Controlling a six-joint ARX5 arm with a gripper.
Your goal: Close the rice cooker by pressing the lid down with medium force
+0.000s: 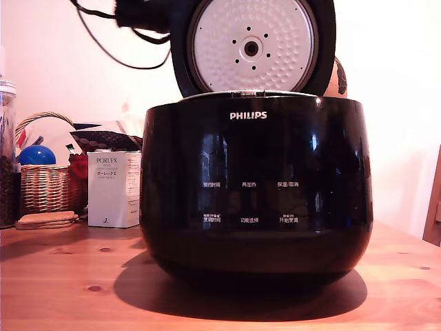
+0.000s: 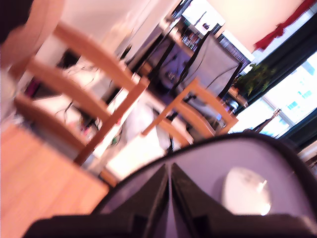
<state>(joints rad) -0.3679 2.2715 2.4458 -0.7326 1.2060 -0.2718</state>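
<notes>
The rice cooker point(image 1: 255, 186) is a big glossy black pot with a white PHILIPS logo, standing on the wooden table point(image 1: 62, 283). Its lid point(image 1: 253, 45) stands open and upright, with the dimpled silver inner disc facing the exterior camera. A dark, blurred part of my arm point(image 1: 141, 15) reaches in behind the lid's upper edge on the exterior view's left, trailing a black cable. In the wrist view my gripper point(image 2: 169, 169) is shut with nothing between its fingers. Its tips rest at or very close to the lid's glossy outer face point(image 2: 247, 163).
On the exterior view's left stand a white PORLEX box point(image 1: 114, 189), a wicker basket point(image 1: 45, 186) holding a blue ball point(image 1: 36, 154), a glass jar point(image 1: 7, 152) and flat wooden coasters point(image 1: 47, 219). Wooden chairs point(image 2: 99, 84) show beyond the lid in the wrist view.
</notes>
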